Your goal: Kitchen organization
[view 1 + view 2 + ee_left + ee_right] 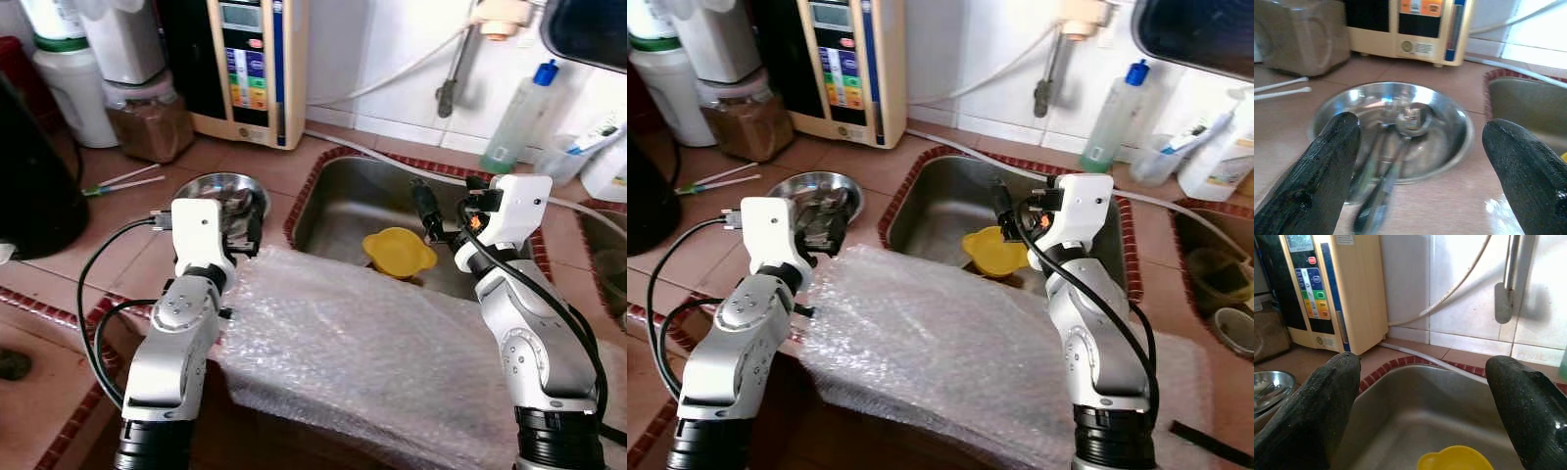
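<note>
Two spoons [1396, 147] lie in the steel bowl [217, 186], left of centre; thin and slippery, probably best pinched mid-handle. Left pincer [1420, 166] and right pincer [1425, 406] gape wide, empty.

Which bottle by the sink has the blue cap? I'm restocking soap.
The tall clear bottle standing against the wall tiles behind the sink; the white bottle beside it has no blue cap.
</note>
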Robot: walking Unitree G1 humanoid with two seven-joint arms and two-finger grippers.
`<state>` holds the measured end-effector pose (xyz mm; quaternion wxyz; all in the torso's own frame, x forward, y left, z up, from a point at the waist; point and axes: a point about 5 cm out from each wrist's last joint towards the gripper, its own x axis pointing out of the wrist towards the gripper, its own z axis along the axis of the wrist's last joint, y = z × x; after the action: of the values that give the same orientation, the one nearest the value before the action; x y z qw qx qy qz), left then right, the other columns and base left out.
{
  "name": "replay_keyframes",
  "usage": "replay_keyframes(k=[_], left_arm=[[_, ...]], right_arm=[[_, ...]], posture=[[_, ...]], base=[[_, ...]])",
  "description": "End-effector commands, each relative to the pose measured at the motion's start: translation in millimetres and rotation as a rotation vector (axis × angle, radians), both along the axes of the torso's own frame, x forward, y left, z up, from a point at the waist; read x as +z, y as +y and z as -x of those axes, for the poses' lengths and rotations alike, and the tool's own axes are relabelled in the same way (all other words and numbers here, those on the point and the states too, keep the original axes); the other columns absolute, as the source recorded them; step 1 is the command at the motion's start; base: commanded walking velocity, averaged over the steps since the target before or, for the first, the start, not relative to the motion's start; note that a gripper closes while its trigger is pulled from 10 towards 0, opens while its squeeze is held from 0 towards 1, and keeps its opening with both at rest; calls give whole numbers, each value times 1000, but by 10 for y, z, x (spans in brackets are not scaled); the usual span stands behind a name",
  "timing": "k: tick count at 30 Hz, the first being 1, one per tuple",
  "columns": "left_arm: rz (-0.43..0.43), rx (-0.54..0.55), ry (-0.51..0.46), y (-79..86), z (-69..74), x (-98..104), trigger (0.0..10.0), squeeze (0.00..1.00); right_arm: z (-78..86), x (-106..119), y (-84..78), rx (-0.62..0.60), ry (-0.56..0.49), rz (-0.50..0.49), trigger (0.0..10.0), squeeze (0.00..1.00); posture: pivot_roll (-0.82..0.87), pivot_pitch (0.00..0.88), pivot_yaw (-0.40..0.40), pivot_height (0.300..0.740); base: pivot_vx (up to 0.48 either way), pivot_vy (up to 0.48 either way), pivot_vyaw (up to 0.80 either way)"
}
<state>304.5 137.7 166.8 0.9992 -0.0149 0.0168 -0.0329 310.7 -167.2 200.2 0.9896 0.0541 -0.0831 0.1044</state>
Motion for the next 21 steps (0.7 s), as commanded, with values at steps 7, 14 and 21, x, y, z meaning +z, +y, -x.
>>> replay_keyframes(k=[7,14,21], left_arm=[[5,-16,16,-40,-20,-11,10000,0],[-37,-14,-7,-35,-33,9,10000,0],[31,-64,-22,-50,-25,35,10000,0]], right_arm=[[-7,6,-15,-5,-2,4,10000,0],[-7,10,-42,-16,-5,7,10000,0],[-2,18,-63,-24,-8,9,10000,0]], posture=[[-70,76,7,740],[-75,75,13,740],[-79,75,15,740]], base=[[0,449,0],[0,411,0],[0,-51,0]])
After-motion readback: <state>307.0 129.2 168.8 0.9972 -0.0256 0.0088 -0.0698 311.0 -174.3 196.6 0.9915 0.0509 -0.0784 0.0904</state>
